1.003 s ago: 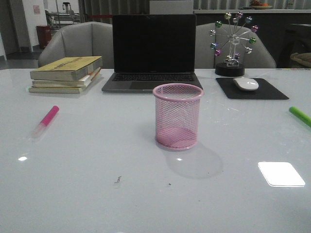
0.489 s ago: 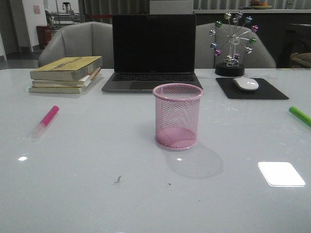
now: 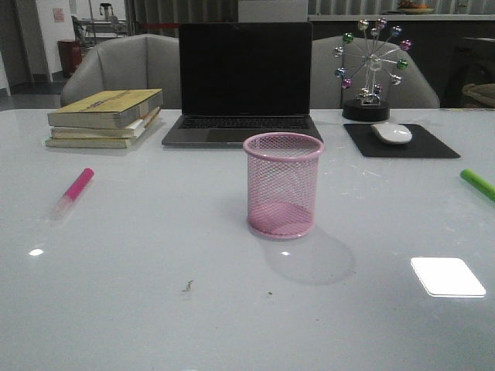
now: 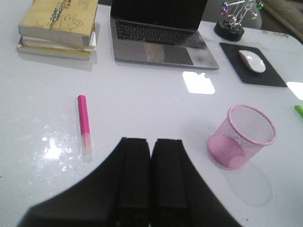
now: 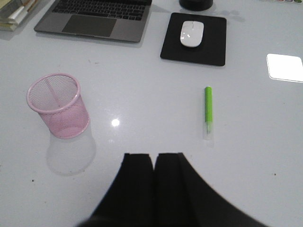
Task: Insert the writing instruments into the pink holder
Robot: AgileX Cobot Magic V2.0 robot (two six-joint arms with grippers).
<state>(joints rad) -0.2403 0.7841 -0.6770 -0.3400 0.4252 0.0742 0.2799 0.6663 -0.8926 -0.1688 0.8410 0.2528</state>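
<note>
Left pincer (image 4: pixel 151 177): black flat-sided fingers pressed together, holding nothing, above the desk.
Right pincer (image 5: pixel 154 182): likewise closed and empty, over bare desk.
Change since earlier frame: none seen in the front view; cup, markers and background items lie just as they did a second ago.
Pink holder (image 3: pixel 283 184): upright at mid-desk, empty; cylindrical wire mesh, see-through, with a solid rolled rim and base.
Pink marker (image 3: pixel 73 192): lying flat, well left of the holder; thick smooth barrel, pale translucent end nearer the camera.
Green marker (image 3: pixel 478 184): lying flat at the far right edge; lime barrel, clear end visible from the right wrist.
Desk (image 3: pixel 155 294): glossy white, reflecting lamps.
Behind: laptop (image 3: pixel 244 81), stacked books (image 3: pixel 106 117).
</note>
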